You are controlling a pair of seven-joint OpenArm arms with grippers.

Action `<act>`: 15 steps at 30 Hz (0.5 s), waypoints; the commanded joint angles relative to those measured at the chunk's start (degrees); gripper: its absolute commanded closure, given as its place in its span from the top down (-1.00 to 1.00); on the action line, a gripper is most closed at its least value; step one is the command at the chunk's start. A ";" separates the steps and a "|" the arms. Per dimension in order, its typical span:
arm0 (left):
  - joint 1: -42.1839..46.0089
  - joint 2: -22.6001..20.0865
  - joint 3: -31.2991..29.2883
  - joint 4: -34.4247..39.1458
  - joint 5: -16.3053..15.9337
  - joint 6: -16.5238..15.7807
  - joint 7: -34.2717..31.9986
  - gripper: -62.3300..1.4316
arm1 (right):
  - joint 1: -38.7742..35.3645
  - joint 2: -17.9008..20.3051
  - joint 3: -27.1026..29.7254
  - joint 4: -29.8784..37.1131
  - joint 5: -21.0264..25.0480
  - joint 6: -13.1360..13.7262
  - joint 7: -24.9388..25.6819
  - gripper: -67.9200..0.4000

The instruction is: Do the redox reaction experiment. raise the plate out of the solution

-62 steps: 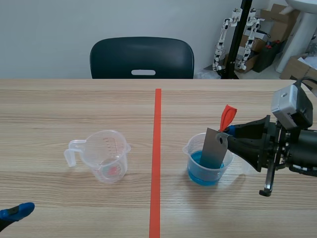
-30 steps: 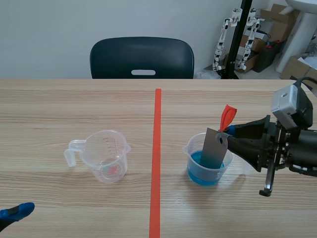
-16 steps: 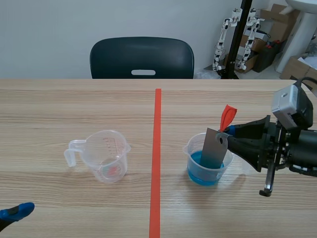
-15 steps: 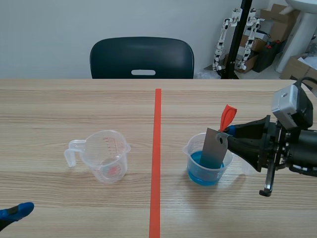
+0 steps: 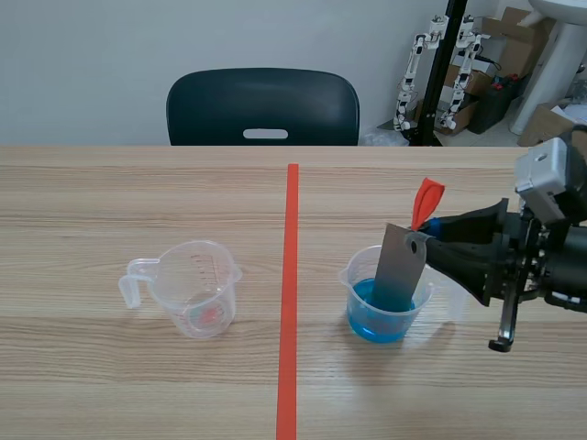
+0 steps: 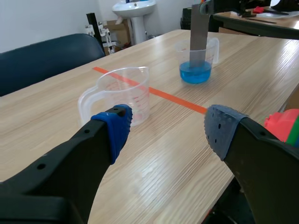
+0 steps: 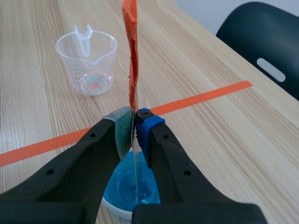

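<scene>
Plate (image 5: 400,270) stands with its lower end in the blue cup (image 5: 385,321), top edge pinched by the right hand (image 7: 134,122) for a straight lift; left hand (image 6: 168,127) moves level, half open and closing.

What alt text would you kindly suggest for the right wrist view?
The right end effector is shut on a thin red-tabbed plate, seen edge-on, hanging into a cup of blue liquid. Ahead on the wooden table stands a clear jug beyond an orange tape line.
</scene>
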 commanded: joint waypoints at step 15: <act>-0.76 -26.10 -3.39 1.36 -17.97 -7.34 -2.60 -0.88 | 0.83 7.78 0.22 12.22 18.91 0.68 -11.47 -0.97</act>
